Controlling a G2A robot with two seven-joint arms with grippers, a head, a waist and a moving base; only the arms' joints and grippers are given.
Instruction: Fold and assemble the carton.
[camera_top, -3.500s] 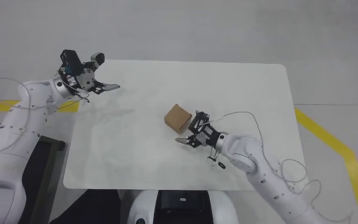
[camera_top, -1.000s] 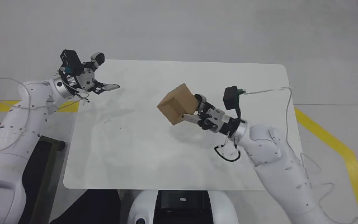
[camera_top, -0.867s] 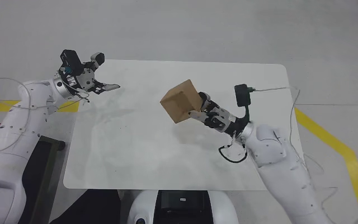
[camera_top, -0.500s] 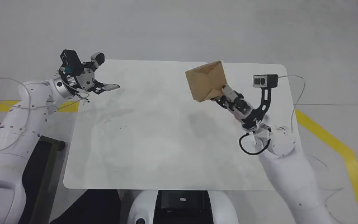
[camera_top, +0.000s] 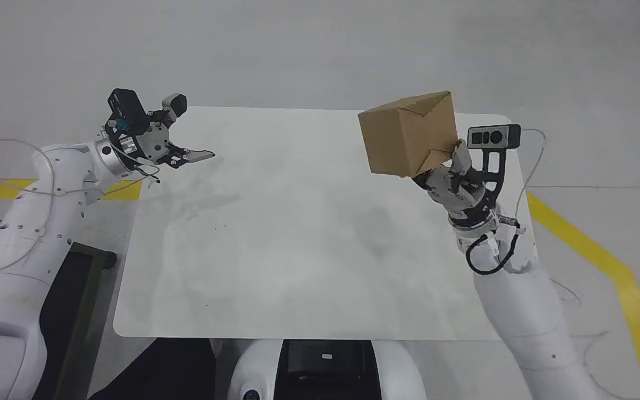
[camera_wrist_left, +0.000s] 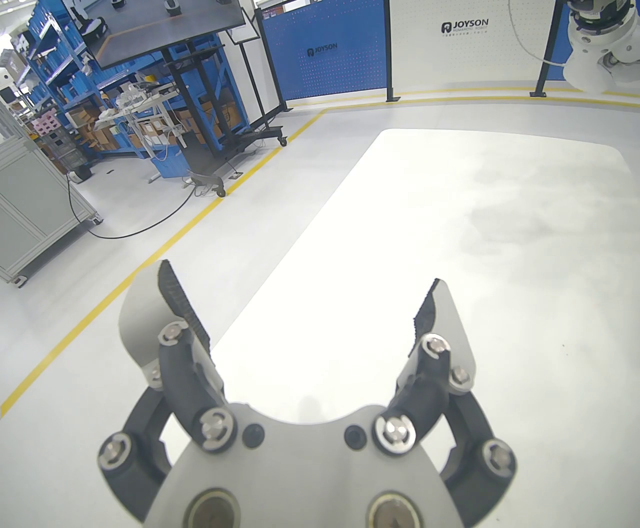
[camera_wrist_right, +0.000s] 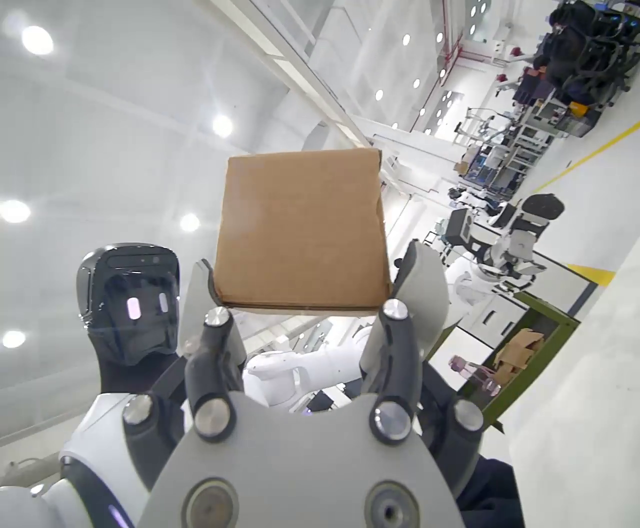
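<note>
right gripper (camera_wrist_right: 307, 265), high above the table's (camera_top: 300, 250) far right corner, pinches the carton (camera_top: 408, 133); left gripper (camera_wrist_left: 300, 274) hangs spread.

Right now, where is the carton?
In the top view the carton is raised above the far right corner of the table, clamped in the right hand. The left hand is open at the far left corner, well apart from it.

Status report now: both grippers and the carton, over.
Right gripper shut on carton, held high over table. Left gripper open, empty. Nothing in the way.
</note>
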